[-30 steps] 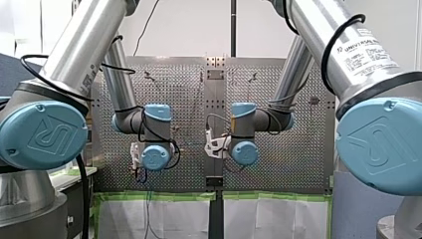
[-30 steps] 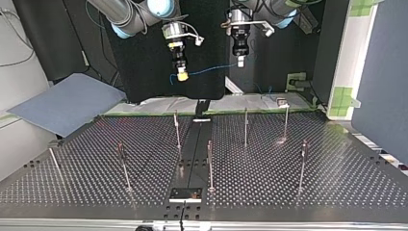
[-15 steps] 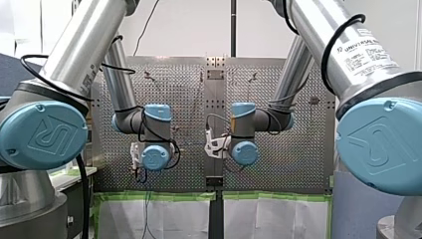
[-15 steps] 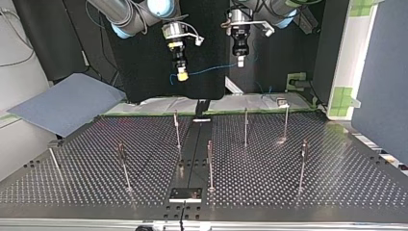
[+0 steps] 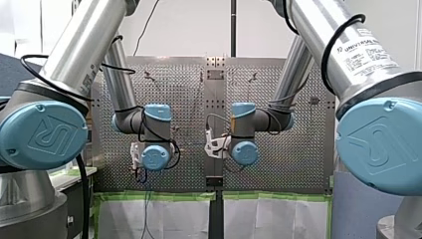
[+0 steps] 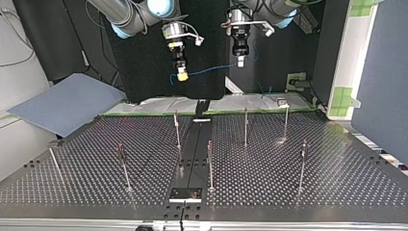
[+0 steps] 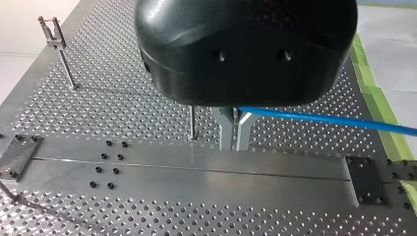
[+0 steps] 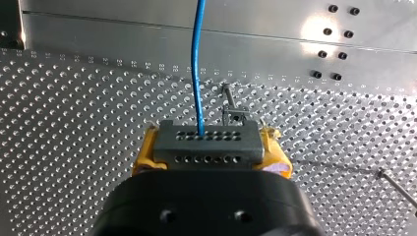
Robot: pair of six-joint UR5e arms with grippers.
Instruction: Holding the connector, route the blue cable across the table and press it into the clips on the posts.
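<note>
Seven posts [image 6: 210, 166], one cable [image 6: 211, 70] (one connector [image 8: 206, 140])

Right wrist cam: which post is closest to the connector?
The clip-topped post, just ahead of the grey connector, between it and the rail. The only other post in view stands far off to one side.

The blue cable [image 6: 211, 70] spans between my right arm's yellow-padded fingers [image 6: 182, 75] and my left arm's fingers [image 6: 240, 61], well clear of the table's [image 6: 337, 183] posts [image 6: 246, 127]

In the top view, our right gripper [image 6: 182, 75] hangs left of our left gripper [image 6: 240, 61], with the connector [image 8: 206, 141] in it. The cable [image 6: 211, 70] runs between them. Both are above the table [image 6: 337, 178], where the posts [image 6: 246, 126] stand apart.
</note>
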